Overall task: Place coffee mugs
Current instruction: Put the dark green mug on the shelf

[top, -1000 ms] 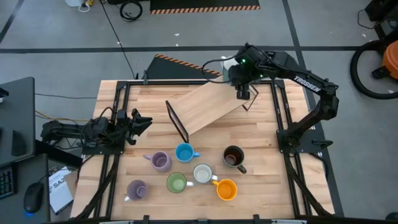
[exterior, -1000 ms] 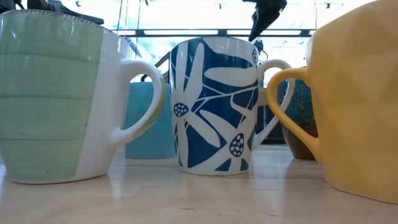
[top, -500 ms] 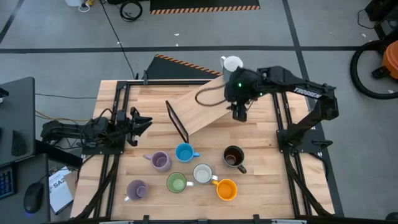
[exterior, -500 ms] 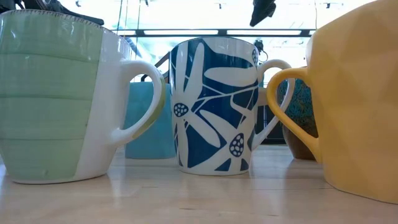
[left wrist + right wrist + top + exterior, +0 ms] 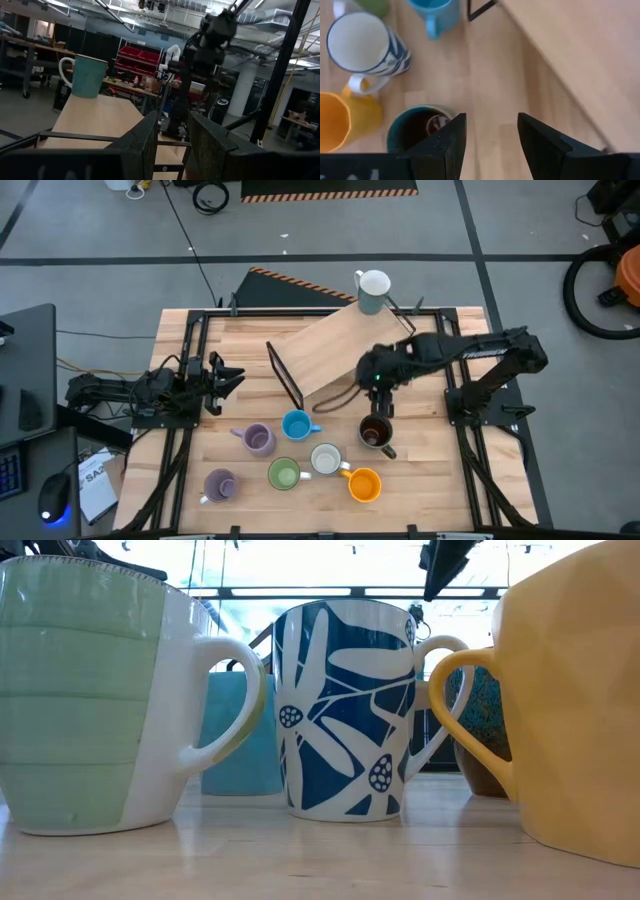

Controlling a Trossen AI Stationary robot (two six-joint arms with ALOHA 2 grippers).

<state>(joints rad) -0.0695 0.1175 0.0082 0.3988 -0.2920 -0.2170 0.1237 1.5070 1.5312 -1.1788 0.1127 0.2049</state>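
I moved my right gripper (image 5: 381,398) off the teal mug (image 5: 372,286), fingers half open & empty, now above dark mug (image 5: 376,432); it's next.

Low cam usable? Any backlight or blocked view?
Low view: bright windows behind backlight the scene; the green mug, floral mug and yellow mug fill the frame, hiding most of the table. High view: evenly lit, unobstructed.

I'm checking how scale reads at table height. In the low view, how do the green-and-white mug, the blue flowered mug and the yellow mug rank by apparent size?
1. Yellow mug, cropped by the frame.
2. Green-and-white mug.
3. Blue flowered mug.
The first two sit nearer the camera, so true sizes are unsure.
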